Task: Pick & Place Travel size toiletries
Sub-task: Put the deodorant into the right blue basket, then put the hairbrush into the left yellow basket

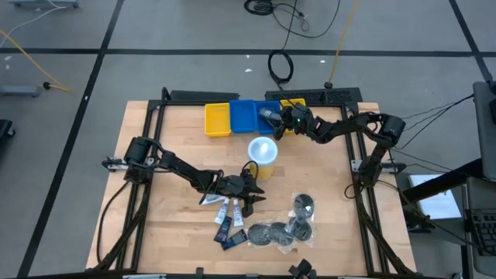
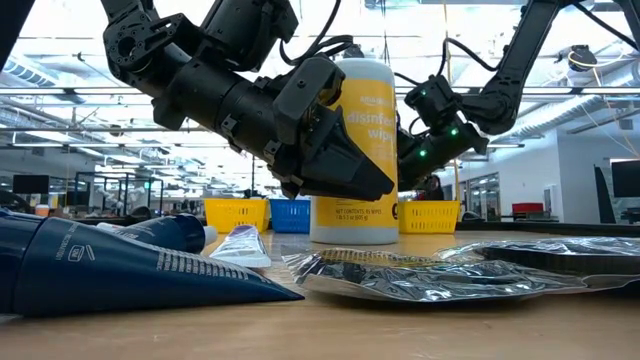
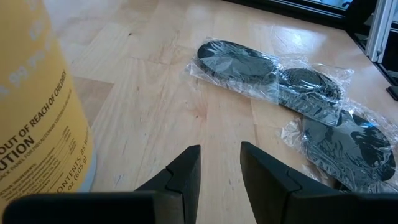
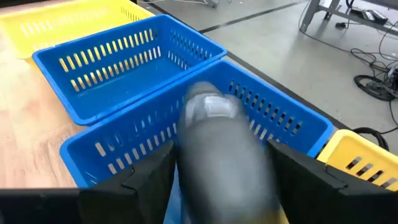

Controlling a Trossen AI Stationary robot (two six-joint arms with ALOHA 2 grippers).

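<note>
The toiletries lie on the table's near middle: white and navy tubes [image 1: 226,211] and round dark packets in clear wrap [image 1: 273,232]. My left gripper [image 1: 249,195] hovers low between the tubes and the yellow canister [image 1: 263,153]. It is open with a narrow gap and holds nothing [image 3: 221,174]; the packets [image 3: 242,62] lie ahead of it. My right gripper [image 1: 277,117] is over the second blue bin [image 4: 283,118] at the far edge, opening around a dark grey tube-like item [image 4: 224,149] with a pale end. My right gripper is releasing the dark grey item, one finger [image 4: 149,177] on each side. The pale end [image 4: 212,107] sticks out ahead of the fingers. The item is lifted clear, above the blue bin's near wall.
Several bins stand in a row at the far edge: yellow [image 1: 217,118], blue [image 1: 244,115], a second blue, another yellow [image 4: 367,168]. In the low view a navy tube [image 2: 100,265], a white tube [image 2: 240,245] and a wrapped packet [image 2: 430,275] lie near the camera.
</note>
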